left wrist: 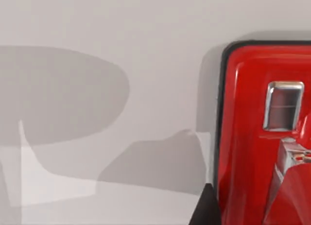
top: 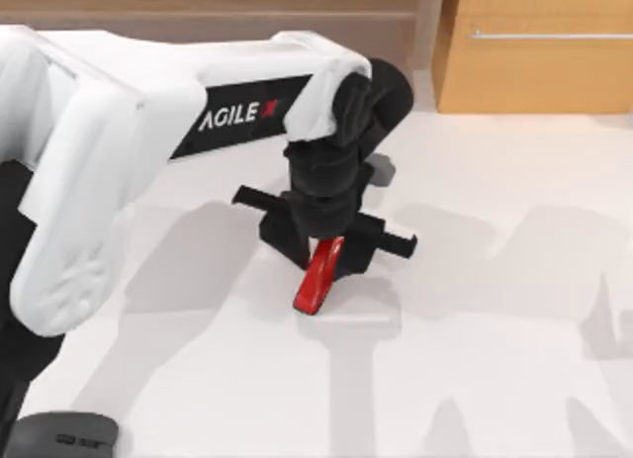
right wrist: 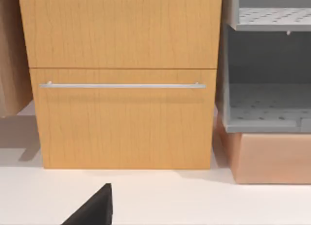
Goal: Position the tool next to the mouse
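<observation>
Left gripper [top: 326, 248] over bench [top: 495, 310] centre, fingers pinching upper end of red tool [top: 319, 277]; tool's lower end looks to rest at bench surface. Mouse [top: 61, 434] near bench's bottom-left corner, well apart. Judgement: lift clear, carry toward bottom-left, keep grip firm, set down just beside mouse without nudging it. Right arm parked facing wooden cabinet [right wrist: 121, 79]; can't tell its finger state.

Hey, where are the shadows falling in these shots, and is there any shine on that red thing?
Top view: broad soft grey arm shadows spread over the white table, darkest beneath the left gripper above the glossy red wedge-shaped tool. Left wrist view: a rounded shadow lies beside the tool, whose red shell and metal plate carry bright reflections. Right wrist view: the wooden cabinet is evenly lit.
</observation>
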You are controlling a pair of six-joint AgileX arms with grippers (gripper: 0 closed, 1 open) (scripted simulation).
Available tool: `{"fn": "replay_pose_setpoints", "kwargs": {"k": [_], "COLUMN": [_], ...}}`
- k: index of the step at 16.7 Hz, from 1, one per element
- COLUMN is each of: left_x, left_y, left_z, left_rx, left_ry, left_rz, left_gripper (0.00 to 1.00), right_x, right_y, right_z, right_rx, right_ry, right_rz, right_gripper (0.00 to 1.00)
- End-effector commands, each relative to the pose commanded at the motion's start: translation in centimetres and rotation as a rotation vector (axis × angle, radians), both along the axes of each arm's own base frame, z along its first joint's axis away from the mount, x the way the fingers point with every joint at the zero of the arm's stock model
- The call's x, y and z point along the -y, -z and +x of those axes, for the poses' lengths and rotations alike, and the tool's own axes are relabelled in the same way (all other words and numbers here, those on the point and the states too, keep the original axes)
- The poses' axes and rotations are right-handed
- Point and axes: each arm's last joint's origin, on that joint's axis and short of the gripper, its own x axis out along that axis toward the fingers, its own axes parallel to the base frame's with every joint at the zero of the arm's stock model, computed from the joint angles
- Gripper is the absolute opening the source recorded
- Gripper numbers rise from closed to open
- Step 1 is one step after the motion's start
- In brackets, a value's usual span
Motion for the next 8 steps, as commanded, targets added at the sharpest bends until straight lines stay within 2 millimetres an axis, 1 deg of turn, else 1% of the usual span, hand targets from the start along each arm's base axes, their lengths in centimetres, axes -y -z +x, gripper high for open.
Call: {"fn": "replay_pose_setpoints", "kwargs": {"k": [1,8], "left_x": [0.0,0.0], "left_y": [0.0,0.0], "left_z": [0.0,0.0], "left_rx": [0.0,0.0], "left_ry": [0.0,0.0], "left_rz": [0.0,0.0], "left_gripper": [0.0,0.0], "right_x": [0.0,0.0], "right_y": [0.0,0.0], "right_z": [0.0,0.0], "right_rx": [0.0,0.0], "right_ry": [0.0,0.0], "right_rz": [0.0,0.0], "right_gripper": [1.0,1.0]}}
